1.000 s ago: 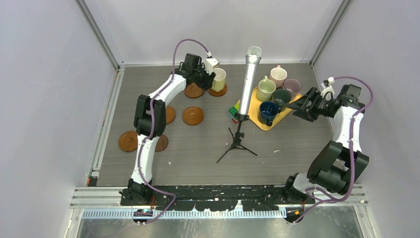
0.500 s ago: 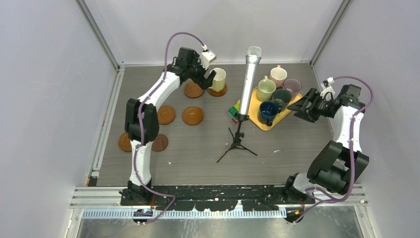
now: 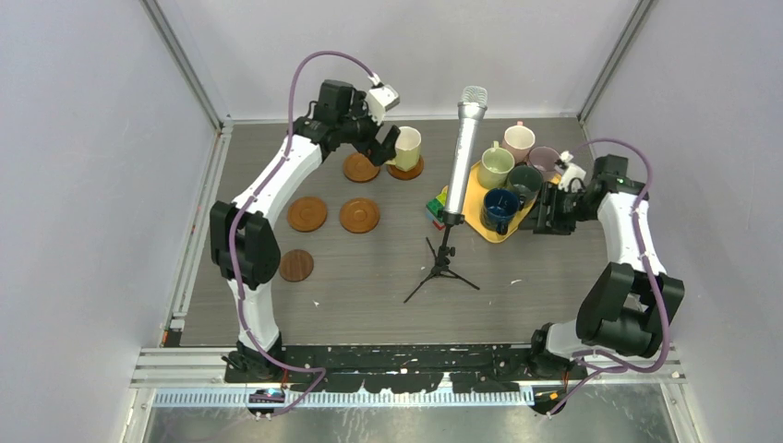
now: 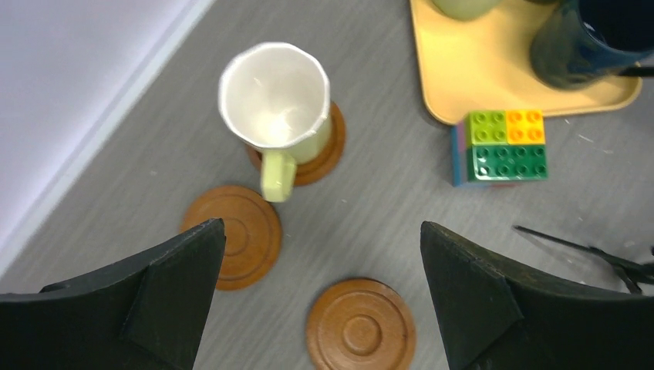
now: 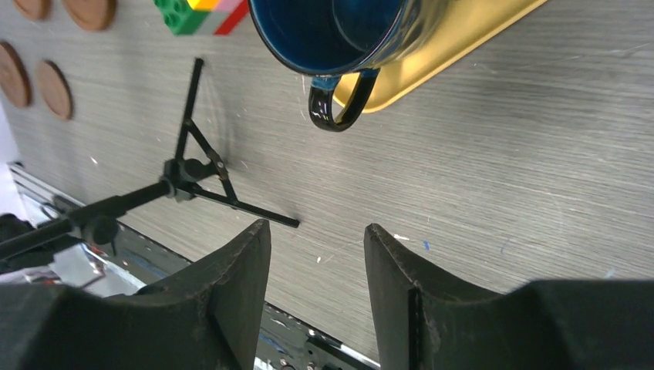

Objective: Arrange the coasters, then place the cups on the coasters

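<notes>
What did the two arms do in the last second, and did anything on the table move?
The left gripper let go of the cream-yellow cup, opened wide and pulled back; the cup stands on its coaster. The right gripper swung in from the right toward the dark blue cup on the yellow tray, holding nothing. The other cups, visible coasters and microphone stayed put.

Top view looks down — both close wrist views catch the tray (image 4: 493,73).

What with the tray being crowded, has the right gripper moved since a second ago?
Yes. The right gripper moved left, toward the yellow tray and dark blue cup.
</notes>
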`<action>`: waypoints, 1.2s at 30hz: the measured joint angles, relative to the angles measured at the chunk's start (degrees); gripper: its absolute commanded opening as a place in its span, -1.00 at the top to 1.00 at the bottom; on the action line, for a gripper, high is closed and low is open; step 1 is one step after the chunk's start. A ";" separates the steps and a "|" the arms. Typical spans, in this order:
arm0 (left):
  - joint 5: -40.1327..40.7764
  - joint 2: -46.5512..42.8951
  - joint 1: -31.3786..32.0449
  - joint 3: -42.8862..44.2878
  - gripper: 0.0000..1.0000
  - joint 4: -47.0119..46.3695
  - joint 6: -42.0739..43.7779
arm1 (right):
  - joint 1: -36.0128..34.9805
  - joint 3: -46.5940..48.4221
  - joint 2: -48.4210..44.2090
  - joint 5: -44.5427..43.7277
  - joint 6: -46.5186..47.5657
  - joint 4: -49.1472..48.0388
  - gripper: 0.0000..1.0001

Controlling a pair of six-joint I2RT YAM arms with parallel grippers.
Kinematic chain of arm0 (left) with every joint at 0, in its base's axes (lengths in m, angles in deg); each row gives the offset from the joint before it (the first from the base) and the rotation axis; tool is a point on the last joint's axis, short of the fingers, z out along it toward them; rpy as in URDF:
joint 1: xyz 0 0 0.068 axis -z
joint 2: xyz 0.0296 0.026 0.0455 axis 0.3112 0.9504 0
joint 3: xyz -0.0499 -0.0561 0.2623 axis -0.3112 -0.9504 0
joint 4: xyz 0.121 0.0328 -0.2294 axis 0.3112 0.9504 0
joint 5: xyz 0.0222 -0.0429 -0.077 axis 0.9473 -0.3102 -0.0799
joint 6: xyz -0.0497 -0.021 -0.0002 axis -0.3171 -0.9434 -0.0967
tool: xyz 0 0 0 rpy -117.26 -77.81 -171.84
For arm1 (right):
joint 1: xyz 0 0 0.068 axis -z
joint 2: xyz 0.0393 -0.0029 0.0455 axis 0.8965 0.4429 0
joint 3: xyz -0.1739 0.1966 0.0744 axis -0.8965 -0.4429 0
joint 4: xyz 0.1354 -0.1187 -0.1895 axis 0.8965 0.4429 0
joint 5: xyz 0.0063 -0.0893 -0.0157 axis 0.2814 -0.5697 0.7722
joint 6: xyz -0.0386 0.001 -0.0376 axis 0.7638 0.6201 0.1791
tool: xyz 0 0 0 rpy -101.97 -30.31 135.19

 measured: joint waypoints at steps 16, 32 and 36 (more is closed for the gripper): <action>-2.21 0.72 3.39 -1.81 -0.99 3.10 -2.49 | -13.18 -1.44 11.41 -8.33 -4.37 -11.80 0.03; -2.47 4.00 5.38 -1.77 -0.99 3.17 -3.65 | -19.54 8.87 22.91 -8.90 -15.58 -19.08 0.03; -2.47 6.10 6.14 -1.16 -0.99 3.37 -3.78 | -19.91 10.25 24.87 -7.93 -18.43 -20.20 -0.06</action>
